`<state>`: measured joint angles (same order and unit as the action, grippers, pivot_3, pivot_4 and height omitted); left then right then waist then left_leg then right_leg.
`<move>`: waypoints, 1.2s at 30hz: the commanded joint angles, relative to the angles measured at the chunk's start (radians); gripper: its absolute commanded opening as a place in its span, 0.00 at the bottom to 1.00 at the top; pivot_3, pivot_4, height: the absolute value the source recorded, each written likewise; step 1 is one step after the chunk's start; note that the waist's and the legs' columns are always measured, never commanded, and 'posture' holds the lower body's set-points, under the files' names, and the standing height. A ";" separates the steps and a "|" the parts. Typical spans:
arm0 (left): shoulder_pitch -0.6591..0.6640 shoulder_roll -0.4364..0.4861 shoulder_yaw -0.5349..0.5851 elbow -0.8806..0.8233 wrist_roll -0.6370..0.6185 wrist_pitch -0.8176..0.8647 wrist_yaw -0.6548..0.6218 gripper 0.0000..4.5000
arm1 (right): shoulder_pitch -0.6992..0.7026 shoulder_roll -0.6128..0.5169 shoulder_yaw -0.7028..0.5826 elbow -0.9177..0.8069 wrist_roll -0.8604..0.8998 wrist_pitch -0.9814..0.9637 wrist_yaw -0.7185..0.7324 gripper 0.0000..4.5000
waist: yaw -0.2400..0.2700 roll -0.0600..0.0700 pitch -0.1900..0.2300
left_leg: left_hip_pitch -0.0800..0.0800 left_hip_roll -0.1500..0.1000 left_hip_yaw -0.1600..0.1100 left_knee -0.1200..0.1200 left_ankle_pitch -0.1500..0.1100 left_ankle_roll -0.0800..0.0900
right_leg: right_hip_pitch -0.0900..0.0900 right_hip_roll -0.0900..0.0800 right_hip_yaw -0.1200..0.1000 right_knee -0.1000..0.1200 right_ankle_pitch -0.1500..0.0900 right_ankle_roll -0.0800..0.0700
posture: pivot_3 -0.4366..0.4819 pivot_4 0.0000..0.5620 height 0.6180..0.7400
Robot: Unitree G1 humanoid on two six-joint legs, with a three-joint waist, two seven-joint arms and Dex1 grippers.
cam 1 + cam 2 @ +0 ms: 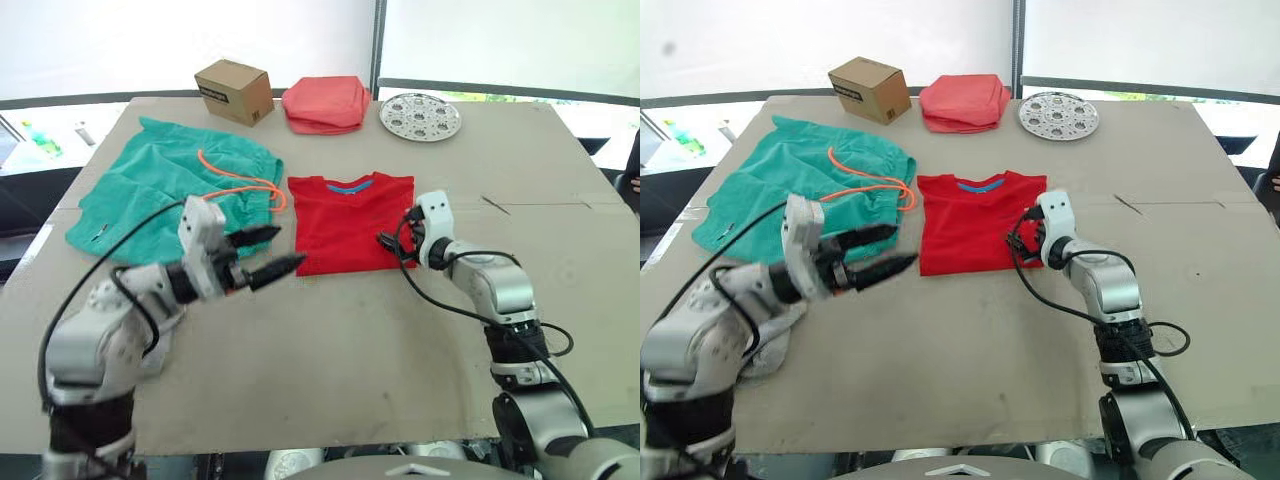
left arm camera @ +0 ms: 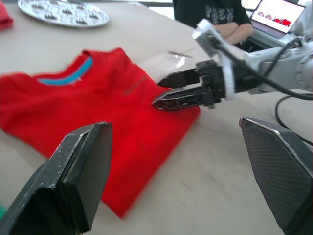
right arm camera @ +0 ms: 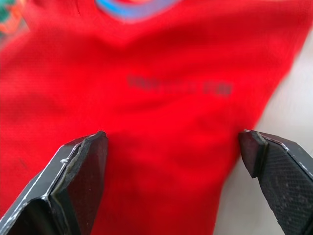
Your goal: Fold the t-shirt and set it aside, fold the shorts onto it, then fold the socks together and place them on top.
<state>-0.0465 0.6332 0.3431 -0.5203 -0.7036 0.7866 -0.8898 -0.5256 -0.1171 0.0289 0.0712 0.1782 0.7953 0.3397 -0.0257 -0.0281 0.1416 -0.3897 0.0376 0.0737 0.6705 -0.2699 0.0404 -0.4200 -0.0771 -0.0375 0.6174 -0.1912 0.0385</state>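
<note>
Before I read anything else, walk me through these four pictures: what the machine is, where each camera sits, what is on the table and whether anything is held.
This is a humanoid robot with two arms, each ending in two black fingers that form its jaws. The two wide pictures come from the twin cameras in its head, looking down over its arms. The two close pictures come from cameras on its wrists, looking along each pair of fingers.

On the brown table lies a red t-shirt, folded into a rough square, with green shorts spread out beside it. Farther back stand a small cardboard box, a folded pink cloth and a round metal plate.

The left gripper hovers open near the shirt's edge. The right gripper is over the shirt's other edge, also open. Neither holds anything.
</note>
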 commanded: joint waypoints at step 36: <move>0.183 -0.009 -0.217 -0.051 0.067 -0.339 -0.015 1.00 | 0.428 -0.690 -0.250 -0.265 -0.044 0.138 0.261 0.00 | 0.071 0.012 -0.021 | -0.007 -0.001 -0.002 -0.001 -0.007 0.010 | 0.005 -0.008 -0.015 -0.015 -0.006 0.000 | 0.48 0.27 1.00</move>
<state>0.1528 0.6229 0.1520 -0.5785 -0.6478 0.4866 -0.8723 -0.1602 -0.7530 -0.1296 -0.1585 0.1317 0.8736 0.5857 0.0449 -0.0164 0.1209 -0.3972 0.0365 0.0712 0.6690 -0.2769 0.0505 -0.4146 -0.0848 -0.0535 0.6022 -0.1973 0.0391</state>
